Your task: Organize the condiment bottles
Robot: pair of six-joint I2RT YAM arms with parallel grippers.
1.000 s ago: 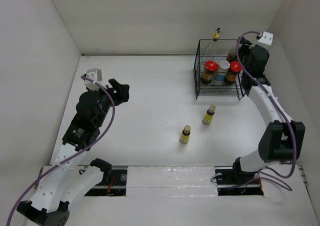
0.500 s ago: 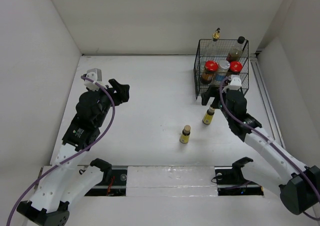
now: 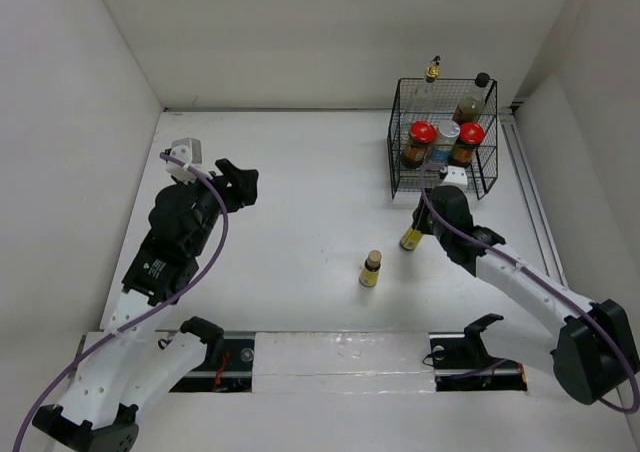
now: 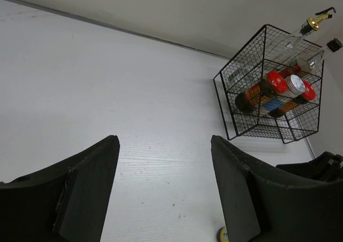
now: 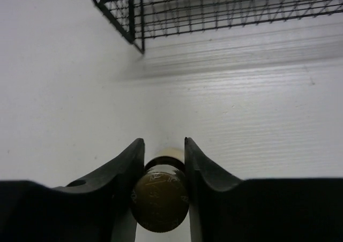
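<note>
One tiny yellow bottle, six o'clock off the black wire basket, is sitting clenched in the right gripper; probably lifting next; left gripper gaping.

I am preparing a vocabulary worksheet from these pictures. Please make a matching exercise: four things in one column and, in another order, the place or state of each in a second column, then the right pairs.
Things
1. left gripper
2. right gripper
3. silver-lidded shaker
4. middle yellow bottle

Places or states
A. inside the wire basket
B. closed on the other yellow bottle
C. upright on the table, untouched
D. open, holding nothing

Pairs: 1-D, 2-B, 3-A, 4-C
</note>
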